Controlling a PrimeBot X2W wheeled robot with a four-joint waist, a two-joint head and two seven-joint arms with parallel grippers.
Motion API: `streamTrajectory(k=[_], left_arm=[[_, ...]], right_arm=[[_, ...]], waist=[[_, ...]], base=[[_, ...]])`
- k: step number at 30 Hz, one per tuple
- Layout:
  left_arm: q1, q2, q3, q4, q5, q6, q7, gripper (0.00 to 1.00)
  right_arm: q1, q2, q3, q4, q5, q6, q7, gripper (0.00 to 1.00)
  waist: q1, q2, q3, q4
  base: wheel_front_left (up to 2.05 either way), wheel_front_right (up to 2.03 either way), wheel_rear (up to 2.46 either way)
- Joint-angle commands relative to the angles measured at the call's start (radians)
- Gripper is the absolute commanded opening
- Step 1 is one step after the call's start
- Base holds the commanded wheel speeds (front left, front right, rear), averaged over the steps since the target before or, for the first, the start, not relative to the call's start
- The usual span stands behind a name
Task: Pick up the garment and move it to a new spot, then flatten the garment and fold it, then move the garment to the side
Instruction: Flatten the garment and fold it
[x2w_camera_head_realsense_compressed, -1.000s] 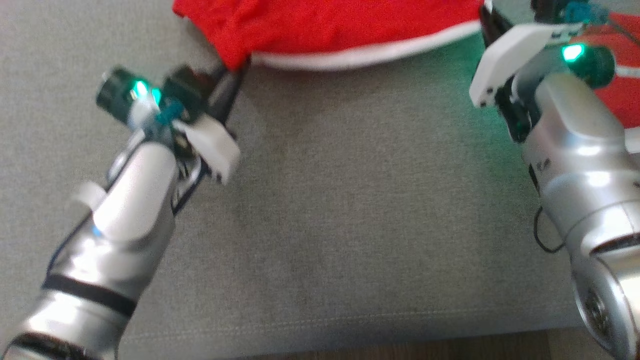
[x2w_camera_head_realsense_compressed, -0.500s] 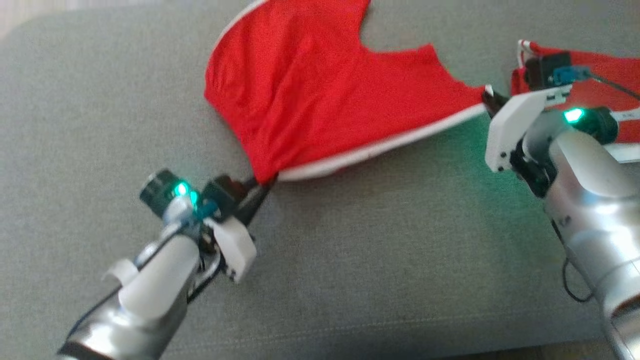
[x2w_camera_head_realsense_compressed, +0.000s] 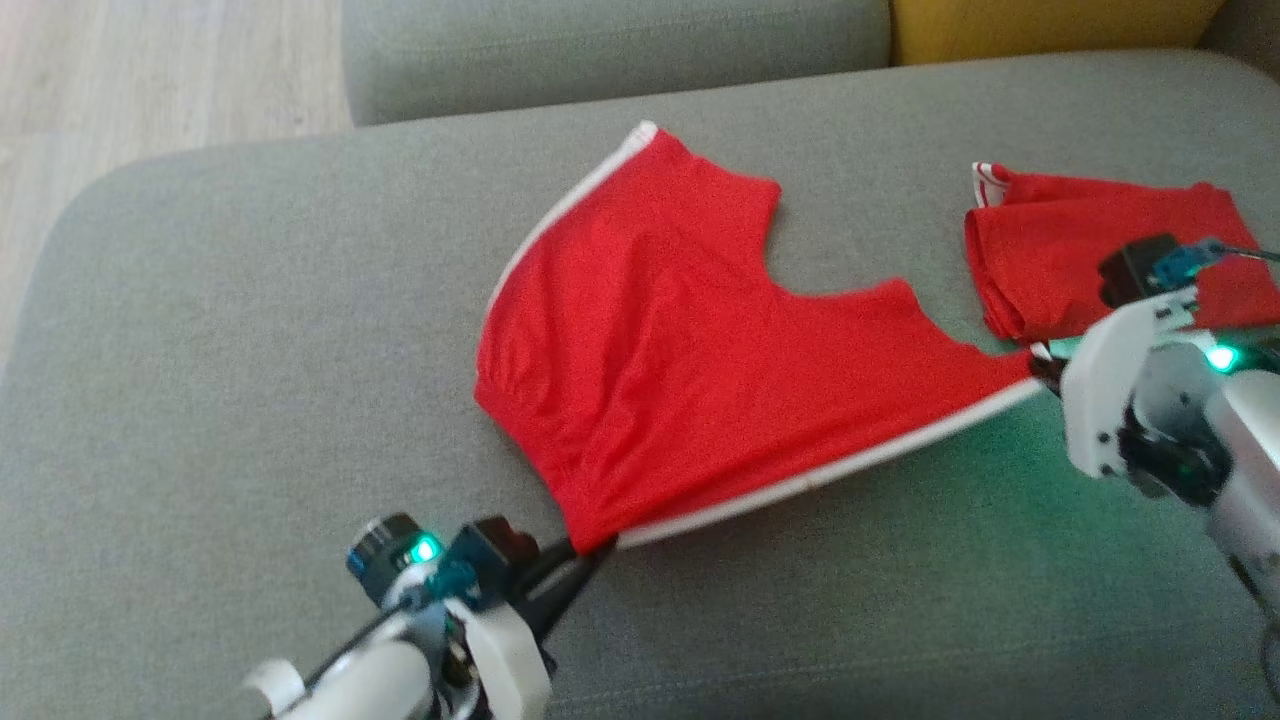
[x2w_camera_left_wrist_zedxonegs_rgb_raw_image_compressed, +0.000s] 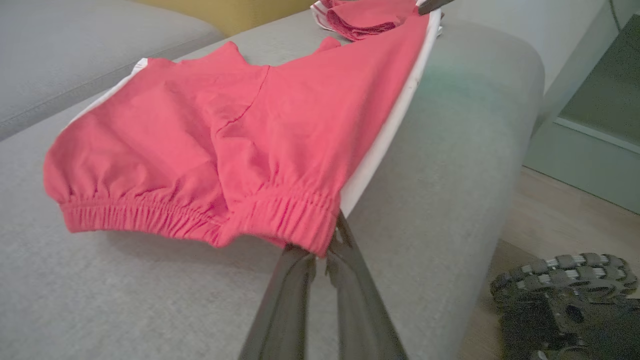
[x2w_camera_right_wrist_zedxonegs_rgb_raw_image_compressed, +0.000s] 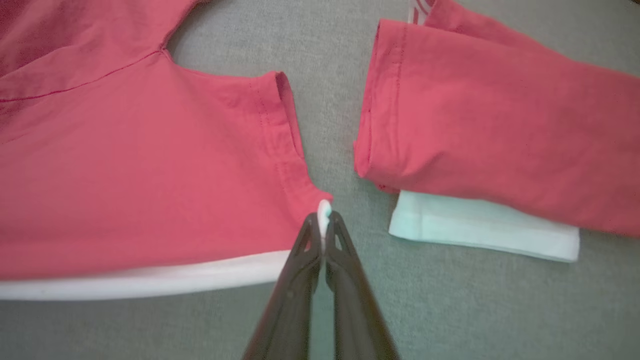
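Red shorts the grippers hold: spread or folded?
Spread: red shorts open out, both legs showing, edge stretched between left gripper and right gripper.

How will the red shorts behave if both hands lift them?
Probably floppy: the shorts lie limp, gathered at the waistband, so the middle should sag. Likely light, being thin cloth. The left hand and right hand grip only small pinches, which might slip.

Bare seat (x2w_camera_head_realsense_compressed: 250, 350) lies open left of and nearer than the spread shorts (x2w_camera_head_realsense_compressed: 700, 380). A narrow grey gap separates the shorts from the folded pile (x2w_camera_head_realsense_compressed: 1080, 250) at right. The backrest (x2w_camera_head_realsense_compressed: 600, 50) bounds the far side; the seat's near edge drops to floor (x2w_camera_left_wrist_zedxonegs_rgb_raw_image_compressed: 550, 225).
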Motion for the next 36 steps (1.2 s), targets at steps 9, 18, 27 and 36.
streamTrajectory(k=[9, 18, 27, 36], left_arm=[[0.086, 0.08, -0.006, -0.235, -0.034, 0.041, 0.111, 0.0], [0.063, 0.086, 0.021, -0.351, -0.049, 0.077, 0.151, 0.0], [-0.057, 0.065, 0.08, -0.383, -0.049, 0.09, 0.144, 0.0], [-0.171, 0.006, 0.085, -0.319, -0.035, 0.071, 0.116, 0.0]], right_arm=[[0.124, -0.205, -0.063, -0.224, 0.082, 0.006, 0.204, 0.0], [0.111, -0.198, -0.245, -0.39, 0.027, 0.006, 0.287, 0.0], [-0.049, -0.09, -0.341, -0.412, -0.079, 0.006, 0.366, 0.0], [-0.226, -0.057, -0.295, -0.342, -0.165, 0.006, 0.373, 0.0]], waist=[[0.0, -0.0001, -0.028, 0.013], [0.0, -0.0001, 0.016, 0.056], [0.0, -0.0001, 0.084, 0.142], [0.0, -0.0001, 0.185, 0.245]], base=[[0.0, 0.0, 0.0], [0.0, 0.0, 0.0], [0.0, 0.0, 0.0], [0.0, 0.0, 0.0]])
